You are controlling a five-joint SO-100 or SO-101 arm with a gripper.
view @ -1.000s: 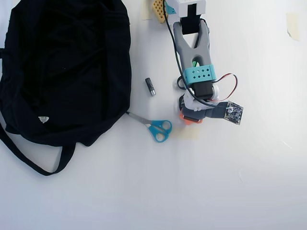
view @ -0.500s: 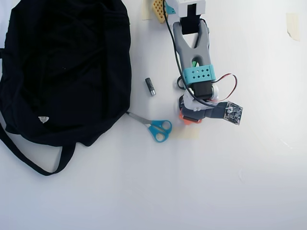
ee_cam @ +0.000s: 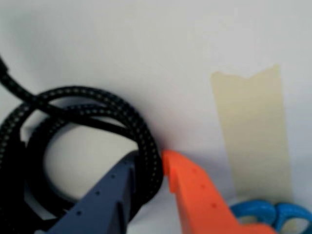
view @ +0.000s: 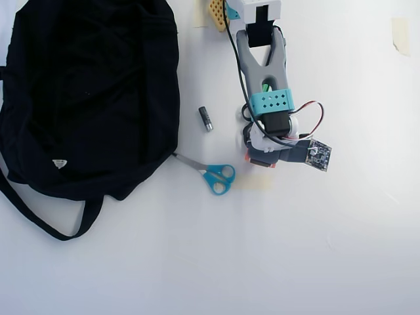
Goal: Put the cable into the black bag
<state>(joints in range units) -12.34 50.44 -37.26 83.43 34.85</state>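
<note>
In the wrist view we see our gripper (ee_cam: 163, 168) pinching the cable (ee_cam: 87, 105): a strand of the black braided coil sits between the blue finger (ee_cam: 105, 195) and the orange finger (ee_cam: 200, 200), both pressed against it. The coil lies on the white worktop (ee_cam: 146, 39), a strip of beige tape (ee_cam: 253, 126) lies right of it, and blue scissors (ee_cam: 265, 212) show at the bottom edge.

From overhead, our arm (view: 266, 79) hides the cable near the worktop's middle. The black bag (view: 85, 92) fills the upper left corner, well apart from us. Scissors (view: 213, 174) and a small grey cylinder (view: 206, 119) lie between. The lower half and right side stay open.
</note>
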